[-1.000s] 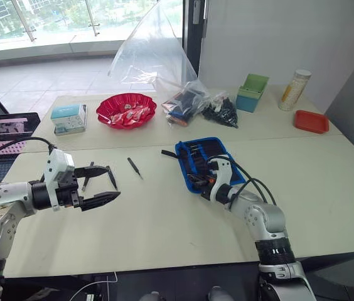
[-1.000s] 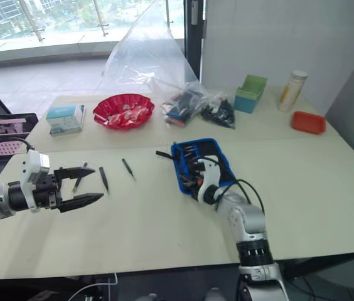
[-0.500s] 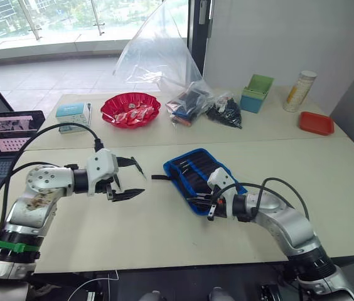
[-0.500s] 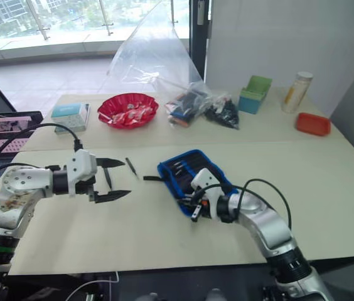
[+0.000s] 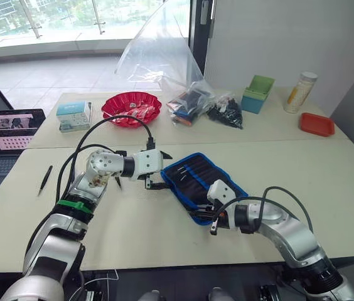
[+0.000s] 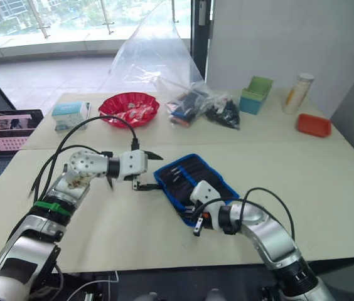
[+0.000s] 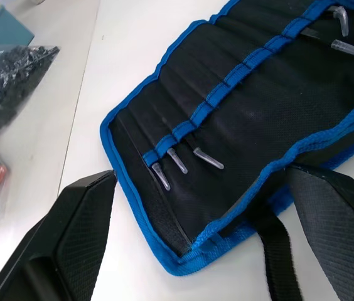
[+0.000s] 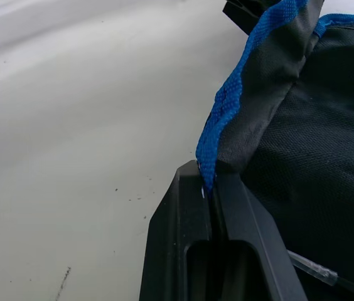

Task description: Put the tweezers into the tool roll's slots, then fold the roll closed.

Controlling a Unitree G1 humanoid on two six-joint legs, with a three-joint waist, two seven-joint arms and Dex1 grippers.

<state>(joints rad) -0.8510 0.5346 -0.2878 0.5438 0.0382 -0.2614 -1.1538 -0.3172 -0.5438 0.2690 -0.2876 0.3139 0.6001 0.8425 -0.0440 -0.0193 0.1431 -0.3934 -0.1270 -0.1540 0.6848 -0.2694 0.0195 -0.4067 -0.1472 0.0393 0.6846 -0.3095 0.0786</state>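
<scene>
The tool roll (image 5: pixel 197 182) lies open on the table, black with blue trim. Its slots (image 7: pixel 227 119) hold tweezers whose clear-capped tips (image 7: pixel 178 162) stick out below the blue band. One more pair of tweezers (image 5: pixel 44 179) lies loose at the table's far left. My left gripper (image 5: pixel 160 170) is open at the roll's left end, its fingers (image 7: pixel 70 241) spread either side of the corner and the black strap (image 7: pixel 278 251). My right gripper (image 8: pixel 211 200) is shut on the roll's near blue edge (image 8: pixel 224 113) and lifts it slightly.
Along the back stand a white box (image 5: pixel 73 116), a red bowl (image 5: pixel 131 108), a big clear plastic bag (image 5: pixel 164 56) with dark packets, a green bin (image 5: pixel 255 93), a tall canister (image 5: pixel 301 91) and a red tray (image 5: pixel 317 123). A laptop (image 5: pixel 10 122) sits at the left edge.
The camera has shifted. My left gripper has travelled right across the table to the roll's strap end, still open. My right gripper keeps its hold on the roll's near edge.
</scene>
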